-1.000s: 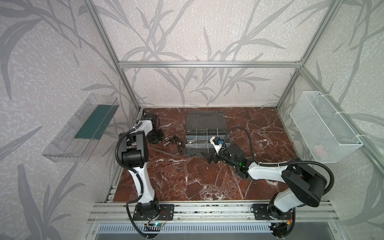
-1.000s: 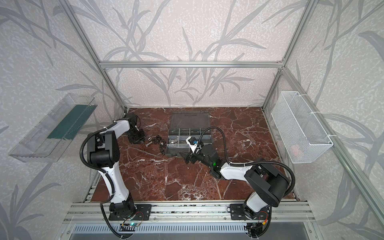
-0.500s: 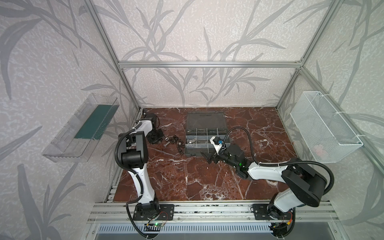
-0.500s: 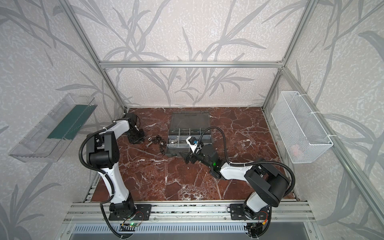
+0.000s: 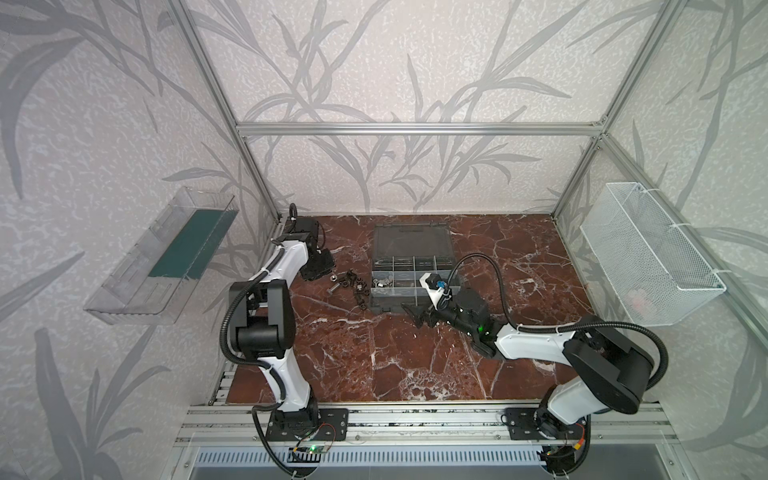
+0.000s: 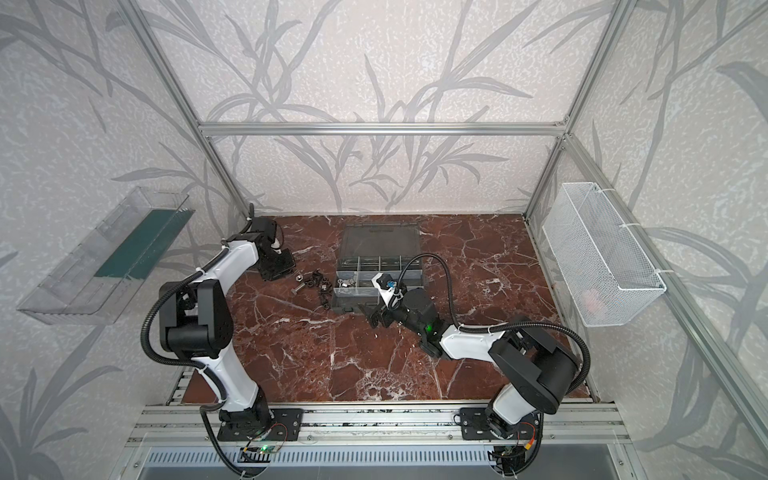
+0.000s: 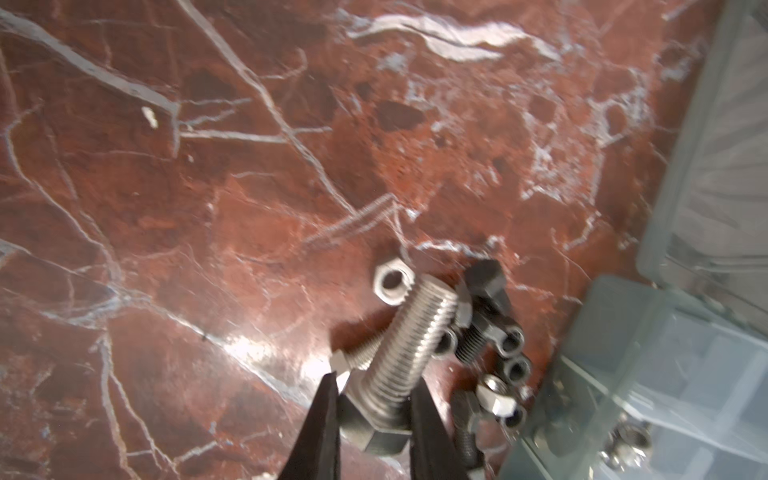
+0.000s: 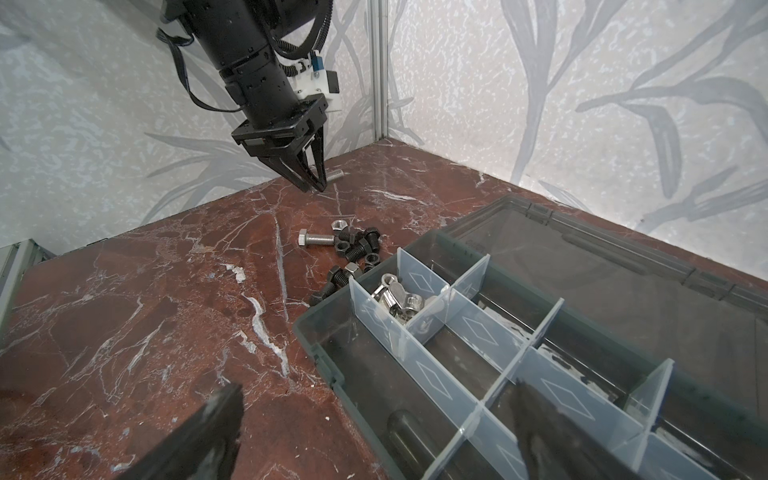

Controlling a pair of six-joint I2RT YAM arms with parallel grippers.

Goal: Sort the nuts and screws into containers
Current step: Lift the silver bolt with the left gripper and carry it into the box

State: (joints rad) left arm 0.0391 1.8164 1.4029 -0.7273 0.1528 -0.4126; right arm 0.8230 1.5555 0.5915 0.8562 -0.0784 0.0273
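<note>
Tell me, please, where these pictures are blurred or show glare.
Left wrist view: the organizer case at the edge is out of focus, the silver screw is fairly sharp, and a glare patch lies on the marble floor. Right wrist view: the fingers of the right pincer are blurred in the foreground; the loose screws and nuts are sharp.

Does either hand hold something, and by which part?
The left hand holds a silver screw by its head. The right hand is open, empty.

Silver screw (image 8: 335, 175) in left end effector (image 8: 312, 187)
</note>
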